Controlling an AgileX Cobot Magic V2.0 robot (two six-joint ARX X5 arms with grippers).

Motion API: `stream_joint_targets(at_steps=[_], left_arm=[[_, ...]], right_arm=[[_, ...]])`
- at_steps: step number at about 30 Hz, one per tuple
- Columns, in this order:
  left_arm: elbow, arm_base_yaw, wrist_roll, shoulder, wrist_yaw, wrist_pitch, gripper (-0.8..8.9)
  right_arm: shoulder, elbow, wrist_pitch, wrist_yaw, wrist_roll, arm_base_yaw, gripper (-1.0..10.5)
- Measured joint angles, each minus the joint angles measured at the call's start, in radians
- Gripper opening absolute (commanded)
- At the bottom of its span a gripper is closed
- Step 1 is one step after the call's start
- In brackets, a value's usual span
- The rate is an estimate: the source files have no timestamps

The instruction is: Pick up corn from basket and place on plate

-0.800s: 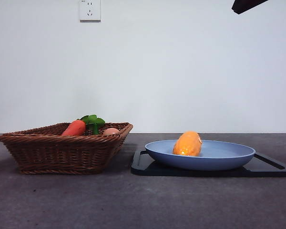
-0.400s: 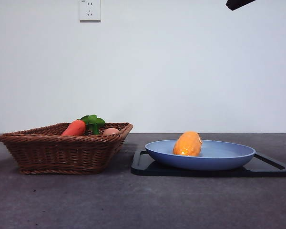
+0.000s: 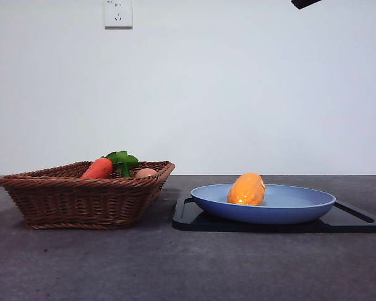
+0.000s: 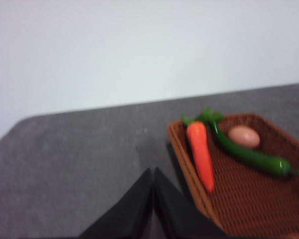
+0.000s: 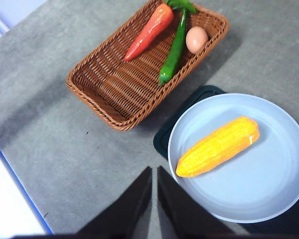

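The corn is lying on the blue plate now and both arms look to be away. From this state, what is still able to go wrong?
1. The corn lies loose on its side in the shallow plate; a bump might roll it toward the rim.
2. The plate sits on a black tray, not directly on the table, so a nudge could perhaps slide it.
3. The right hand, shut, hangs high above the plate's edge; a careless descent might strike the plate.

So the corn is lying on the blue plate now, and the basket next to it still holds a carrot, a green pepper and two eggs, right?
Nearly. The corn does lie on the blue plate, and the basket beside it holds the carrot and the green pepper, but only one egg, not two. The right wrist view, looking down into the basket, shows this clearly.
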Motion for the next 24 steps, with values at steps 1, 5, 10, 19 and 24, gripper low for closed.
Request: stream_joint_targets(at_steps=[1, 5, 10, 19, 24], left_arm=[[-0.019, 0.0, 0.0, -0.014, 0.0, -0.003, 0.04], [-0.069, 0.0, -0.001, -0.064, 0.0, -0.029, 0.04], [-0.11, 0.0, -0.001, -0.117, 0.0, -0.058, 0.04], [-0.12, 0.0, -0.004, -0.195, 0.0, -0.201, 0.04], [-0.121, 0.002, -0.031, -0.195, 0.0, -0.203, 0.04]], right_arm=[[0.0, 0.0, 0.001, 0.0, 0.0, 0.0, 0.0], [0.0, 0.0, 0.003, 0.0, -0.001, 0.0, 0.0], [0.0, 0.0, 0.003, 0.0, -0.001, 0.0, 0.0], [0.0, 0.0, 0.004, 0.0, -0.001, 0.0, 0.0], [0.0, 0.0, 0.006, 0.0, -0.001, 0.0, 0.0]])
